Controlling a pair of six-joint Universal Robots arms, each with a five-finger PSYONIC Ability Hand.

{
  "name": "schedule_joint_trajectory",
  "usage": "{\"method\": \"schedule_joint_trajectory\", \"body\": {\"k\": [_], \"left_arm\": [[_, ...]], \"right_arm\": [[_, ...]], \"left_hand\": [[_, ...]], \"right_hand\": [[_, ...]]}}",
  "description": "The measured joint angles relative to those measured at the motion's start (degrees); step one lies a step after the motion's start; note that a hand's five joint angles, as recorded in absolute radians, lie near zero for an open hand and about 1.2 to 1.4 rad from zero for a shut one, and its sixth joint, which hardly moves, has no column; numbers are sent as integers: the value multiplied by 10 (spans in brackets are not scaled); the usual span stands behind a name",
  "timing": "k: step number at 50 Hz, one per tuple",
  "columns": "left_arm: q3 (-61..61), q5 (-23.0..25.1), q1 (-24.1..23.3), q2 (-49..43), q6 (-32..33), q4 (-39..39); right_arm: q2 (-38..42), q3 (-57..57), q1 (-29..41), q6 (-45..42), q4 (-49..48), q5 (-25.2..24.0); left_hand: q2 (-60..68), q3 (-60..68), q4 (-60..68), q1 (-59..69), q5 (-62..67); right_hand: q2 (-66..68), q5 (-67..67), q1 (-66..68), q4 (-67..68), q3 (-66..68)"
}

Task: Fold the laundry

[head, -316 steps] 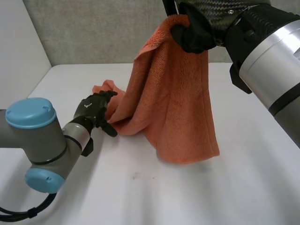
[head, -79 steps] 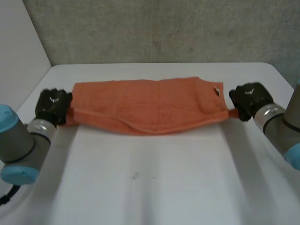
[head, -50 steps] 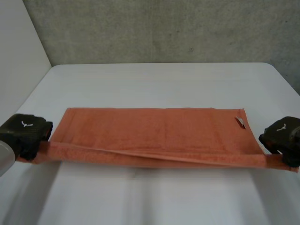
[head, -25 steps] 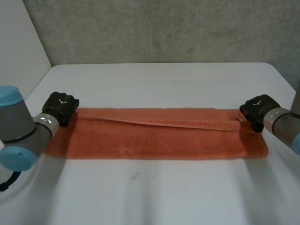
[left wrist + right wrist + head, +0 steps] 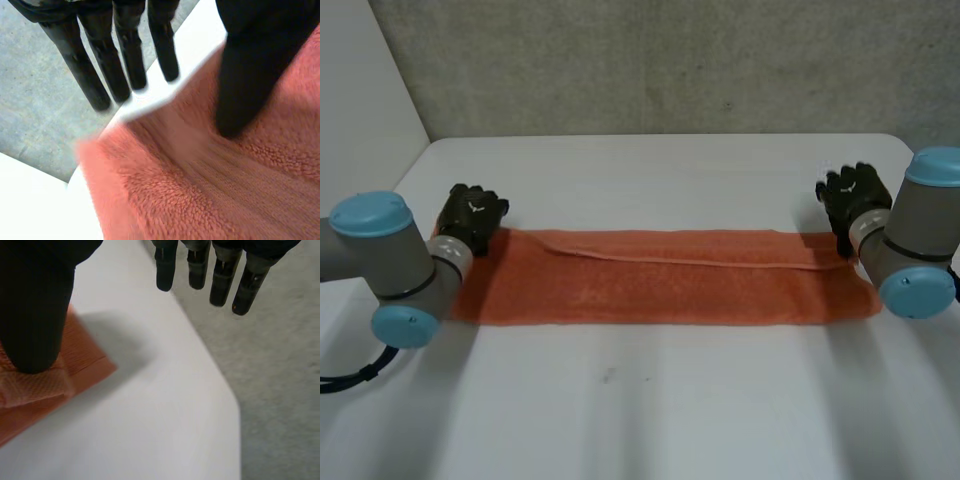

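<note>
Left hand at the towel's nine o'clock end, right hand at three, we see both with fingers straight, thumbs hovering over it

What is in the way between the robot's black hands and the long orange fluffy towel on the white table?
Nothing that I can see. The left hand is right at one end of the long orange terry towel and the right hand at the other, fingers straight, each thumb over the cloth.
</note>
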Motion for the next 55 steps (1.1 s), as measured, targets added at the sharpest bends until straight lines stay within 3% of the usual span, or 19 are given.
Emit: {"method": "schedule_joint_trajectory", "body": {"k": [3, 7, 15, 25, 30, 37, 43, 55], "left_arm": [[-1, -2, -3, 4, 4, -1], [-5, -5, -10, 23, 13, -1], [-46, -6, -16, 109, 16, -2], [-136, -6, -28, 222, -2, -4], [-188, -5, -32, 266, -40, -5], [-254, -4, -32, 323, -143, -6], [-284, -3, -26, 342, -227, -5], [-292, -3, -20, 331, -245, -2]], "right_arm": [[-10, 0, 2, 19, -33, 7], [-53, 8, 1, 73, -56, 10], [-182, 51, -3, 173, -58, 3], [-289, 143, -6, 190, -3, -33], [-312, 194, -15, 188, 63, -52], [-323, 296, -33, 184, 103, -82], [-321, 390, -55, 169, 12, -112], [-274, 451, -80, 93, -109, -136]], "left_hand": [[-158, -160, -155, -131, -147], [-231, -233, -229, -197, -218], [-258, -260, -255, -223, -237], [-260, -261, -257, -223, -237], [-260, -261, -257, -223, -237], [-260, -261, -257, -223, -237], [-259, -261, -257, -223, -237], [-260, -261, -257, -223, -237]], "right_hand": [[-7, -5, -3, -4, -8], [-7, -5, -3, -4, -8], [-7, -5, -3, -4, -8], [-7, -5, -3, -4, -8], [-2, -3, -1, -1, -4], [133, 114, 107, 128, 134], [213, 191, 175, 211, 216], [231, 210, 193, 230, 236]]}}
